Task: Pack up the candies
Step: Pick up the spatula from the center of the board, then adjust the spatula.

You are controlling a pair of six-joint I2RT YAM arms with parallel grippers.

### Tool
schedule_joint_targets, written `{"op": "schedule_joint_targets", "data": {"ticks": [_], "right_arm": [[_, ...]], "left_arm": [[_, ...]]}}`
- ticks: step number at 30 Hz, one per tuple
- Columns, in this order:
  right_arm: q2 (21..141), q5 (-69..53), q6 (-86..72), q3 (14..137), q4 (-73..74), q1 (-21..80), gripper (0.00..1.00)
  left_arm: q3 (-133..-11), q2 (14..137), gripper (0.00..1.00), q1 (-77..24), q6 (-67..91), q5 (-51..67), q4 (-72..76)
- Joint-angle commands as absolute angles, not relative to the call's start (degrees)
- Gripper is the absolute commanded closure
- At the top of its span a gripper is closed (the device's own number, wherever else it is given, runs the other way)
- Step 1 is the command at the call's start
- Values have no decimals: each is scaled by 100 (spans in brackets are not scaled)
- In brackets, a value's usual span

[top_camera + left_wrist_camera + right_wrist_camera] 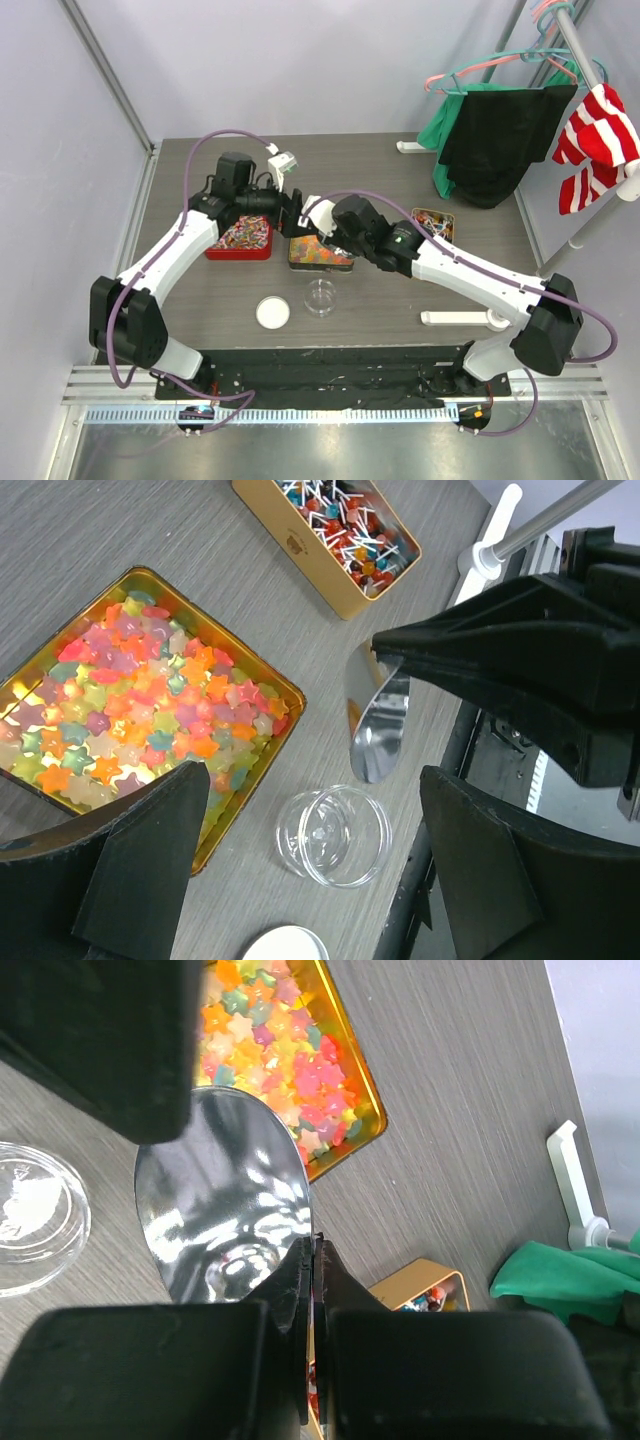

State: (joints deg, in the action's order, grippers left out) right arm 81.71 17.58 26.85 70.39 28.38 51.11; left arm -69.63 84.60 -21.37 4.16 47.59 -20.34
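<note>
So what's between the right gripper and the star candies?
A metal scoop, clamped in the right gripper, its bowl toward the star candies; the right wrist view shows it.

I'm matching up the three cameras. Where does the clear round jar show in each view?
Top external: clear jar at table centre, right of the white lid.
Left wrist: bottom centre of the picture.
Right wrist: left edge, partly cut off, beside the silver scoop.
Shared landmark: the gold tin of star candies, next to the jar in all three.
</note>
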Motion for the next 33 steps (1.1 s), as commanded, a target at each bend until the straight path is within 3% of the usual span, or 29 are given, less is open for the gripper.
{"op": "schedule_joint_targets", "data": {"ticks": [1,11,12,13,18,19,22,26,29,33], "right_arm": [[8183,1846,2593,7452,2760,5212,99],[8464,1881,2531,7848,2856,5493,99],[8473,1881,2531,7875,2865,5519,99],[8490,1872,2505,7919,2865,5537,99],[8517,1846,2470,7980,2874,5555,99],[8517,1863,2470,7980,2874,5572,99],[8499,1916,2487,7989,2813,5581,99],[8473,2065,2592,8024,2821,5581,99],[8385,2074,2698,8112,2962,5581,66],[7973,1812,2768,8069,3120,5572,41]], "left_arm": [[-7137,8464,14,-2197,501,4895,-1846],[-7119,8631,27,-2347,466,4834,-1837],[-7119,8648,32,-2355,466,4843,-1837],[-7119,8657,45,-2373,466,4843,-1837],[-7119,8692,71,-2400,439,4843,-1828],[-7110,8701,82,-2408,439,4851,-1837],[-7110,8719,100,-2434,413,4852,-1837],[-7084,8736,100,-2452,396,4904,-1846],[-7049,8684,100,-2443,325,4939,-1898],[-6979,8570,100,-2443,220,4992,-1942]]}}
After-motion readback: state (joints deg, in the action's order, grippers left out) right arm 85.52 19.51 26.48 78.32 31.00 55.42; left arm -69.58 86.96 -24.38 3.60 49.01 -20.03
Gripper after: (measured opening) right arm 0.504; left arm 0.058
